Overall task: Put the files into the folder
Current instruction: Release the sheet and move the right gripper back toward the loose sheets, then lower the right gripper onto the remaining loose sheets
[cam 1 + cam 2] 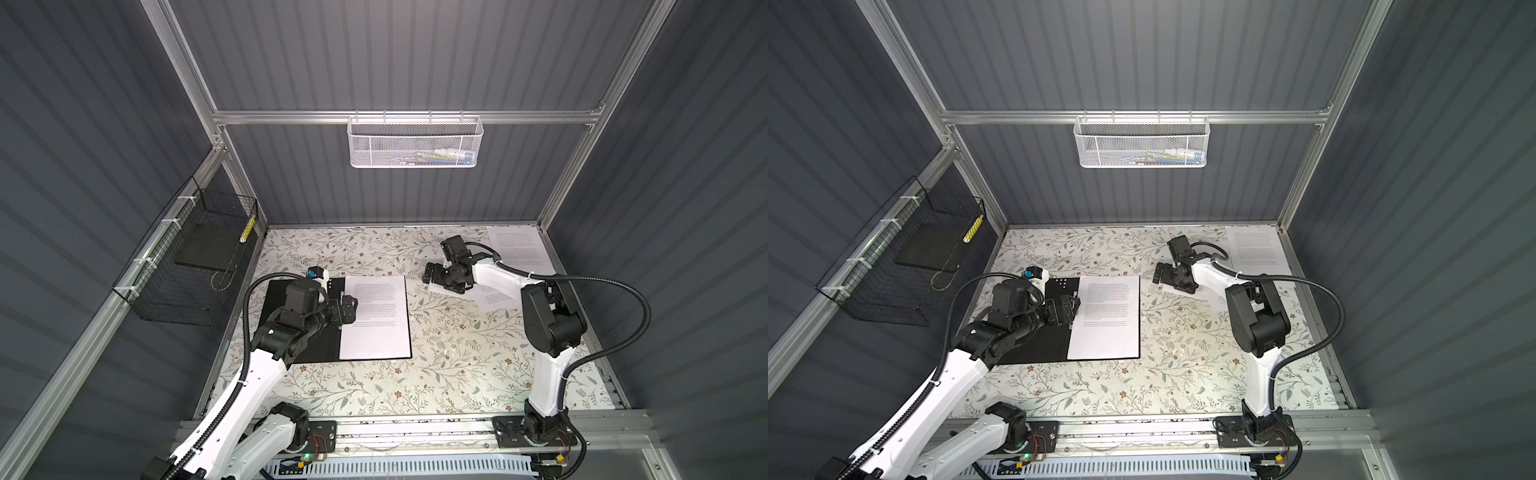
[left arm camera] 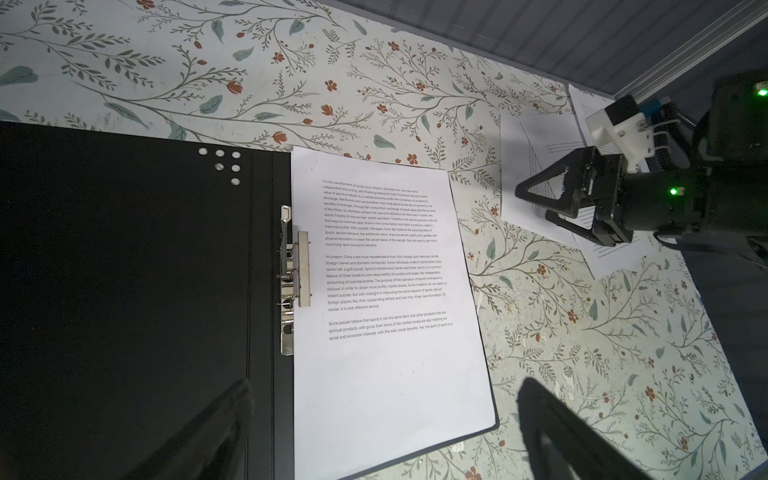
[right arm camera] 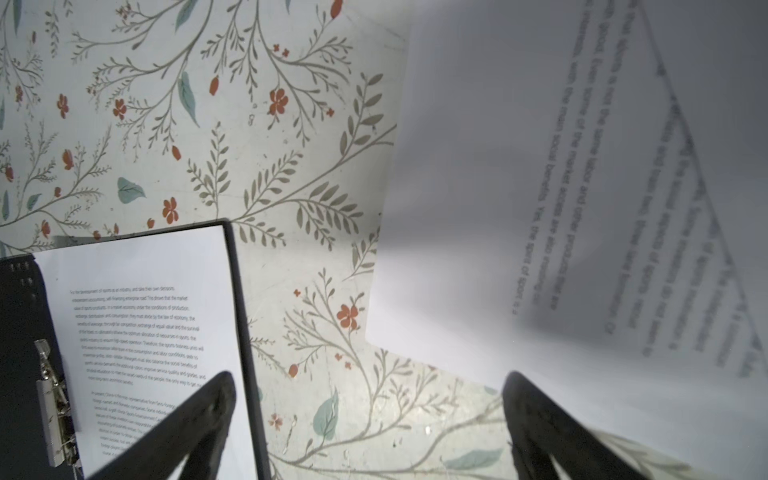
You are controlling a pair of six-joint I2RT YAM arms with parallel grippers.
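Observation:
The folder [image 1: 320, 349] [image 1: 1042, 349] [image 2: 124, 291] lies open and black side up, left of the table's middle. One of the files [image 1: 376, 316] [image 1: 1106, 320] [image 2: 395, 332] [image 3: 145, 311] lies flat on its right half, beside the metal clip [image 2: 291, 274]. My left gripper [image 1: 349, 309] [image 1: 1073, 309] [image 2: 384, 415] hangs open over that sheet's left edge, holding nothing. More files [image 1: 492, 297] [image 1: 1219, 297] [image 2: 523, 166] [image 3: 498, 208] overlap on the table at right. My right gripper [image 1: 428, 274] [image 1: 1158, 274] [image 3: 365, 403] stands open above their near corner, empty. Another file [image 1: 519, 247] [image 1: 1256, 247] lies at the back right corner.
A black wire basket [image 1: 187, 270] holding a dark slab hangs on the left wall. A white mesh basket [image 1: 415, 143] hangs on the back rail. The floral table [image 1: 374, 386] is bounded by grey walls and aluminium posts. The arm bases sit on the front rail.

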